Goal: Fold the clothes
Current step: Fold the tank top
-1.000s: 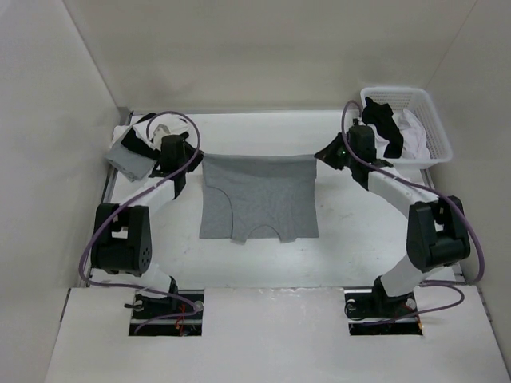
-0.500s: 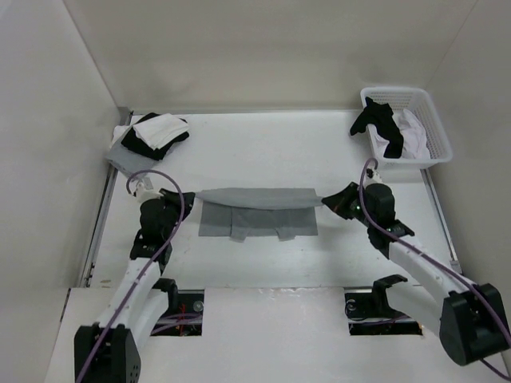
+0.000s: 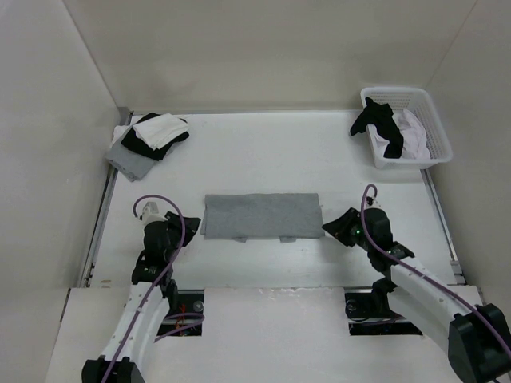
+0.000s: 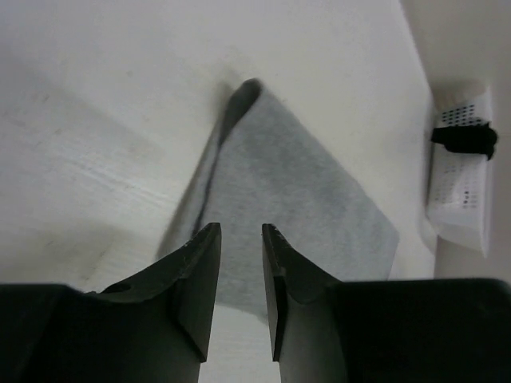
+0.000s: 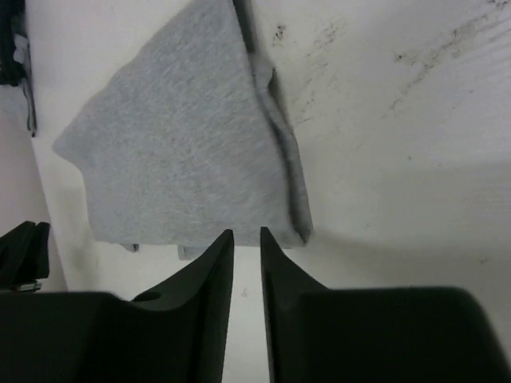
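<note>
Top external view shows me the grey T-shirt [image 3: 262, 215] lying flat on the counter [image 3: 255, 152], folded into a wide rectangle between my two arms. My left claw [image 3: 190, 227] sits just beside its left edge and my right claw [image 3: 330, 228] just beside its right edge. On both wrist views the fingers stand slightly apart with nothing between them. A white basket [image 3: 437, 132] with a black garment [image 3: 382, 121] draped over its rim sits in the far right corner.

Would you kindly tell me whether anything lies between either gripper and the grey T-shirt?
Nothing visible does. The left gripper and right gripper sit at opposite ends of the grey T-shirt; the basket stands far off.
</note>
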